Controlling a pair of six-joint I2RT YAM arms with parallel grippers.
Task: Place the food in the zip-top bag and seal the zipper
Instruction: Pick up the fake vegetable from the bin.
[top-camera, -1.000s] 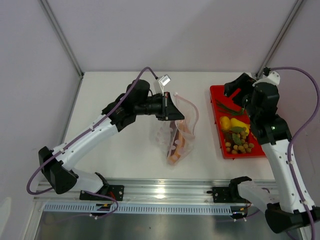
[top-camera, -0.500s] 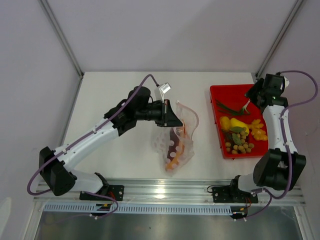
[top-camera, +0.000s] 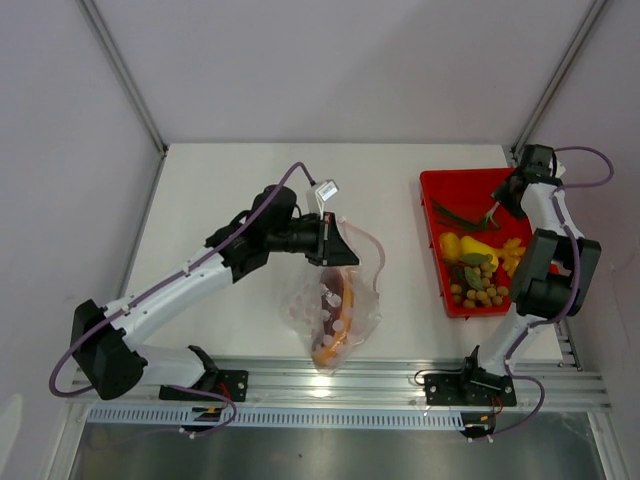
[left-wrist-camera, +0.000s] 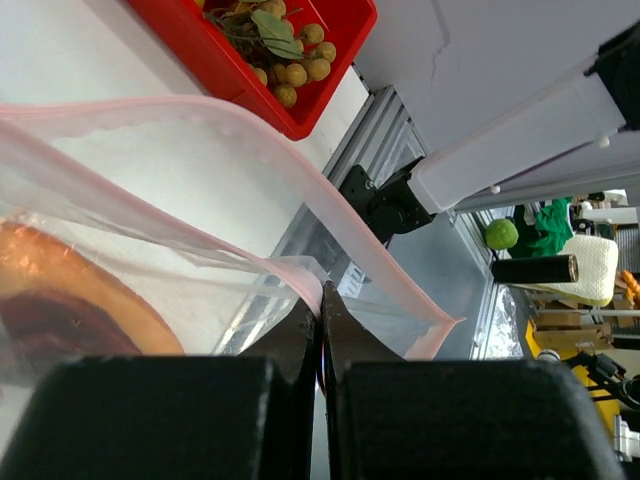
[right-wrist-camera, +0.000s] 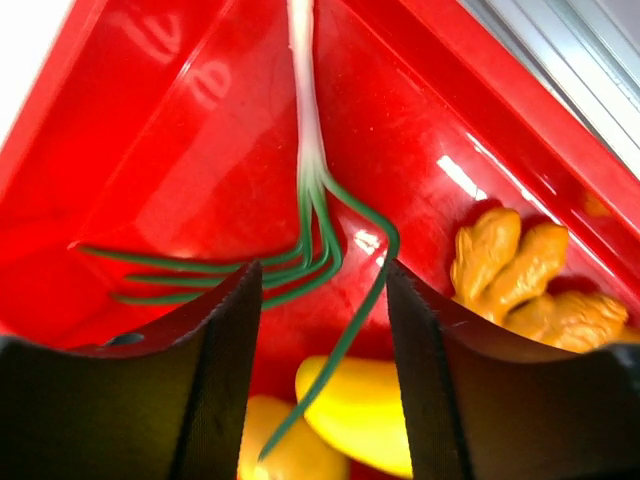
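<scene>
- while the left claw (left-wrist-camera: 321, 300) is closed on the zipper (left-wrist-camera: 345, 215), the bag (top-camera: 335, 310) hangs from it over the counter (top-camera: 230, 180).
- right claw (right-wrist-camera: 322, 290) is open above the onion (right-wrist-camera: 303, 90) in the tray (right-wrist-camera: 180, 130).

There is open counter (top-camera: 230, 180) between the bag (top-camera: 340, 300) and the red tray (top-camera: 455, 188). The left arm (top-camera: 200, 270) and the held-up bag fill the middle. In the tray, the onion (right-wrist-camera: 312, 200) sits below the right fingers (right-wrist-camera: 215, 370), with yellow food (right-wrist-camera: 350, 400) just below.
</scene>
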